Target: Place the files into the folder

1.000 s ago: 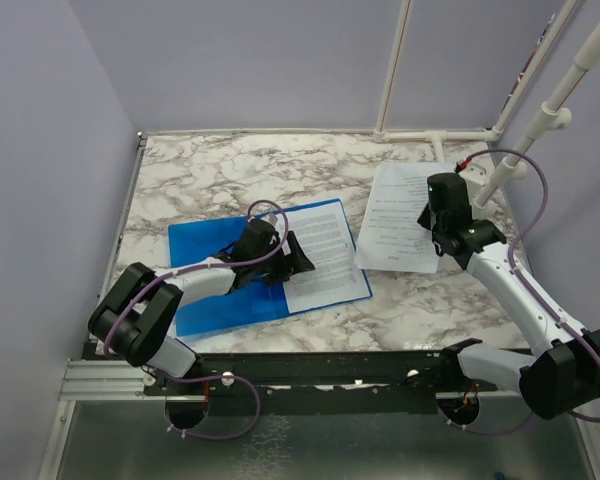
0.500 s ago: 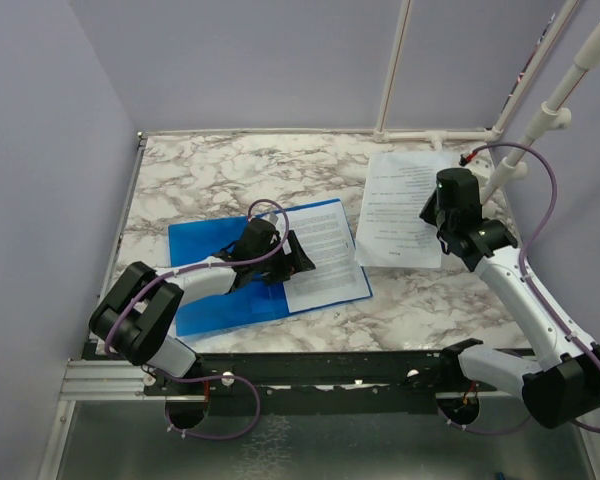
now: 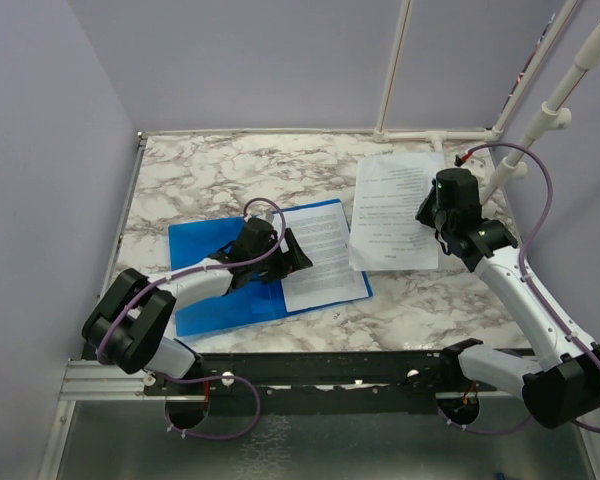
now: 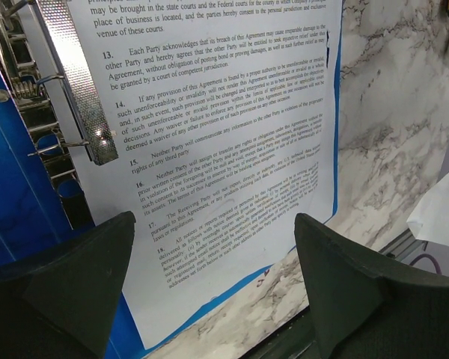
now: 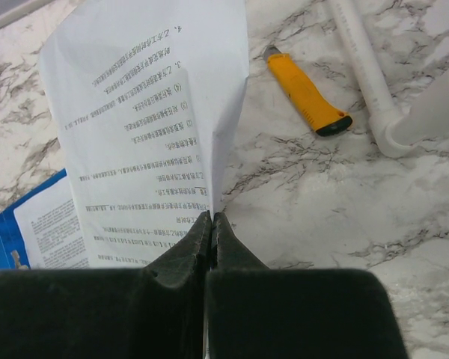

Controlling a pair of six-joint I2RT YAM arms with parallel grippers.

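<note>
The blue folder [image 3: 215, 290] lies open at the front left of the marble table, its metal clip [image 4: 75, 82] showing in the left wrist view. One printed sheet [image 3: 323, 255] of the files rests on its right half. My left gripper [image 3: 290, 258] hovers low over that sheet [image 4: 224, 127], open, nothing between its fingers [image 4: 67, 277]. Another sheet [image 3: 390, 210] is pinched at its right edge by my right gripper [image 3: 432, 222]. In the right wrist view the gripper [image 5: 212, 218] is shut on this sheet [image 5: 150, 112], which curls upward.
A yellow utility knife [image 5: 303, 93] lies on the table past the held sheet. White pipes [image 5: 367, 67] run along the back right corner. A purple wall stands at the table's left edge [image 3: 130, 210].
My right gripper has drawn its sheet leftward, closer to the folder, with the sheet's edge raised. The left arm has barely moved.
</note>
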